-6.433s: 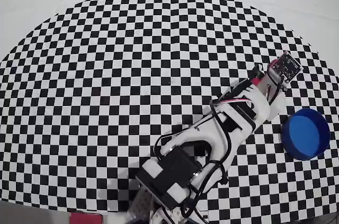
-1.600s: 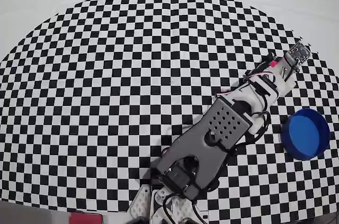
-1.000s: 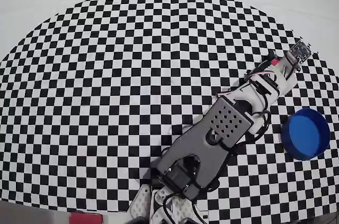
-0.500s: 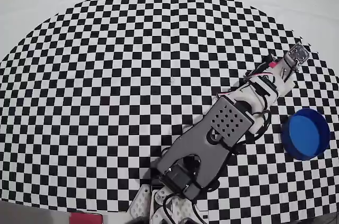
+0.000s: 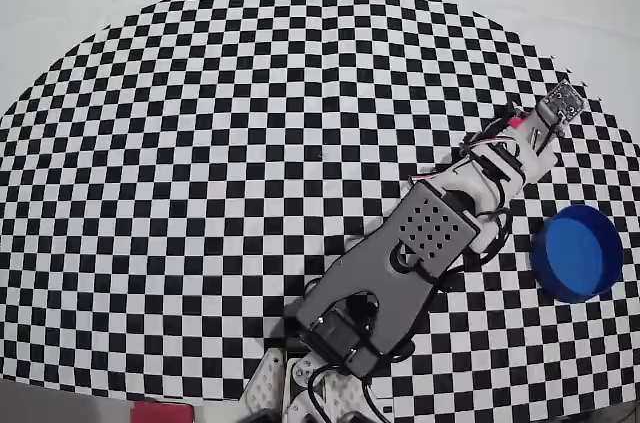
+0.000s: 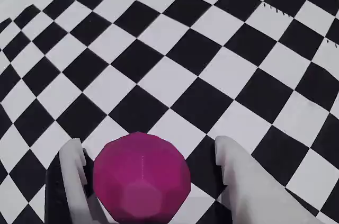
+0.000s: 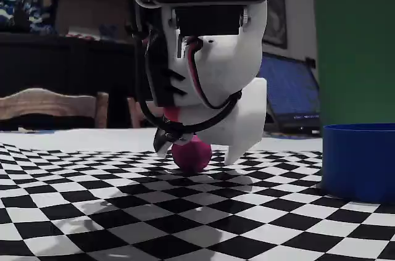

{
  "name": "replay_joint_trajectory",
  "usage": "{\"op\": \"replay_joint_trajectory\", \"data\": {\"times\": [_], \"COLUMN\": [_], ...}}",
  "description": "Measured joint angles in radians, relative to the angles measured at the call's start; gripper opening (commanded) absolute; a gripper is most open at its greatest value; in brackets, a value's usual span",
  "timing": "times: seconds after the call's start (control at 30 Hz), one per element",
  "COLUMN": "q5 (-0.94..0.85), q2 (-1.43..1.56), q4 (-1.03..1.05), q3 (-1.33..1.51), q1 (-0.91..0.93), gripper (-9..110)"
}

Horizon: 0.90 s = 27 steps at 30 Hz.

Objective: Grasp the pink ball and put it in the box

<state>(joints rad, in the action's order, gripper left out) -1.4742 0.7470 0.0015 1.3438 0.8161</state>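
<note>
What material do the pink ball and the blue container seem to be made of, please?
The pink ball looks like hard, matte plastic, possibly 3D-printed: in the wrist view its surface shows flat facets rather than a smooth curve. The blue container also looks like plastic, with a smooth, slightly satin wall and an even, saturated colour; the thick rim suggests a moulded or printed part. Neither can be confirmed by sight alone.

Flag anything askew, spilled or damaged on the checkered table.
Nothing stands out. The pink ball rests on the checkered cloth between the open gripper's fingers, and the blue box stands upright and empty, apart from the arm.
</note>
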Motion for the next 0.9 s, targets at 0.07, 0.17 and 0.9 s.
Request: {"op": "replay_joint_trajectory", "data": {"times": [0.07,0.17,0.9], "q5": [0.000,0.000,0.008], "q2": [0.000,0.000,0.055], "q4": [0.000,0.000,0.035], "q3": [0.000,0.000,0.023], "q1": [-0.002,-0.006,-0.009], "gripper": [7,0,0]}}
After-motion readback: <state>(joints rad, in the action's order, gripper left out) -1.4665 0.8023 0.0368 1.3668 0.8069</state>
